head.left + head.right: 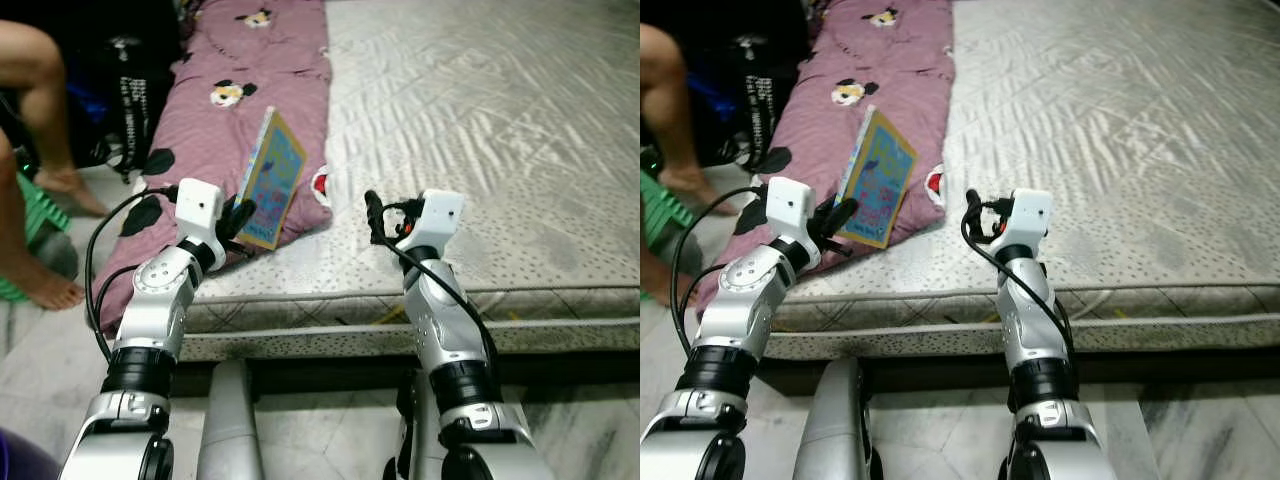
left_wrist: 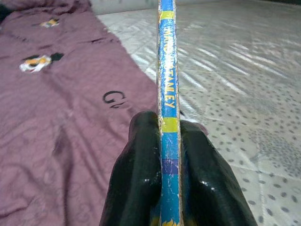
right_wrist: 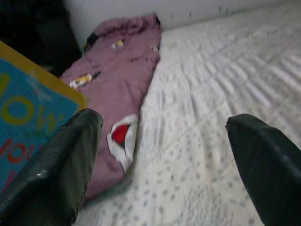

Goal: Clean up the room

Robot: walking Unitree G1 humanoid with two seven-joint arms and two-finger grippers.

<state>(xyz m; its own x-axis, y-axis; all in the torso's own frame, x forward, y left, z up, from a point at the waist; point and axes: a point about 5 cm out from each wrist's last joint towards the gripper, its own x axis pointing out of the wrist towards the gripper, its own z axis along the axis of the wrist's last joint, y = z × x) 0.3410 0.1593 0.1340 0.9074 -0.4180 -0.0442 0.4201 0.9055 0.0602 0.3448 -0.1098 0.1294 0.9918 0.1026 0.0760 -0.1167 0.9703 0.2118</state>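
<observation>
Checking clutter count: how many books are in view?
1. The book is held on edge above the purple blanket, clamped in the left gripper fingers. More could be hidden under the blanket.

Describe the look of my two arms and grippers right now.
Both arms are silver with black joint bands. Each wrist carries a white camera box. The left gripper and right gripper have glossy black fingers. Loose black cables loop along both forearms.

Head eyes look down at bed (image 1: 500,130); wrist views skim it closely
</observation>
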